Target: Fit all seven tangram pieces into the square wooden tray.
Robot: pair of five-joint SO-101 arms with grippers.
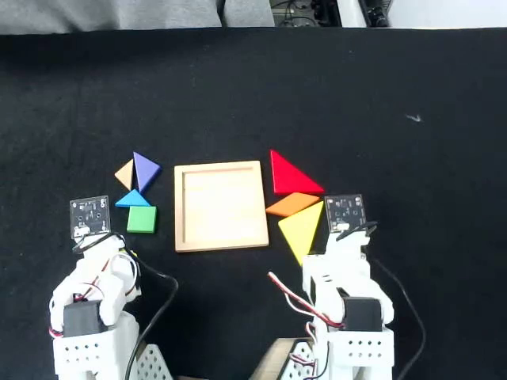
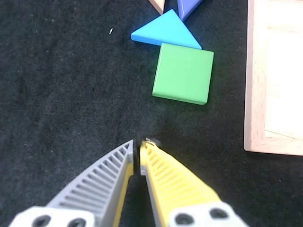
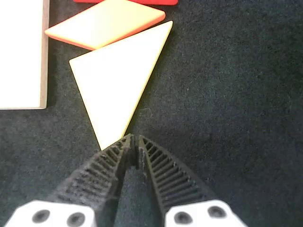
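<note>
While both sets of jaws sit together, empty, open right gripper [image 3: 136,142] first: yellow triangle [image 3: 118,80] lies just ahead, empty tray [image 3: 45,52] ahead, inboard. Left gripper [image 2: 139,146]: green square [image 2: 183,72] ahead; pinch opposite edges.

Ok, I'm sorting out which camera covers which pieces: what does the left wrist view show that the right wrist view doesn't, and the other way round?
Left wrist view, not the right: the green square, the light blue triangle, the tips of the purple piece and the tan piece, and the left gripper, shut.

Right wrist view, not the left: the yellow triangle, the orange parallelogram, an edge of the red triangle, and the right gripper, shut by the yellow triangle's sharp corner.

Both share: the wooden tray and the black cloth.
</note>
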